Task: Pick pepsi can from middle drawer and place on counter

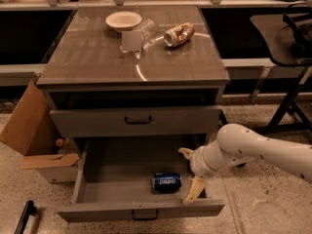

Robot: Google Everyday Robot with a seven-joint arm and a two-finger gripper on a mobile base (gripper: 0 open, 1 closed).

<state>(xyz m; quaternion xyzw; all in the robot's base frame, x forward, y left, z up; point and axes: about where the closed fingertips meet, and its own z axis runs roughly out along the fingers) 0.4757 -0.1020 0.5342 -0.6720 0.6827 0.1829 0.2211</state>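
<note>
The pepsi can (166, 182) lies on its side on the floor of the open middle drawer (120, 165), near the drawer's front, right of centre. My gripper (190, 172) hangs over the right end of the drawer, just right of the can and apart from it. Its two pale fingers (194, 191) are spread open and hold nothing. The white arm reaches in from the right. The counter (92, 57) is the glossy top of the cabinet, above.
On the counter stand a white bowl (123, 20), a clear plastic bottle (139, 36) and a gold-brown can (179, 34). The upper drawer (138, 120) is shut. A cardboard box (30, 126) leans at the left. A dark chair (291, 38) stands at the right.
</note>
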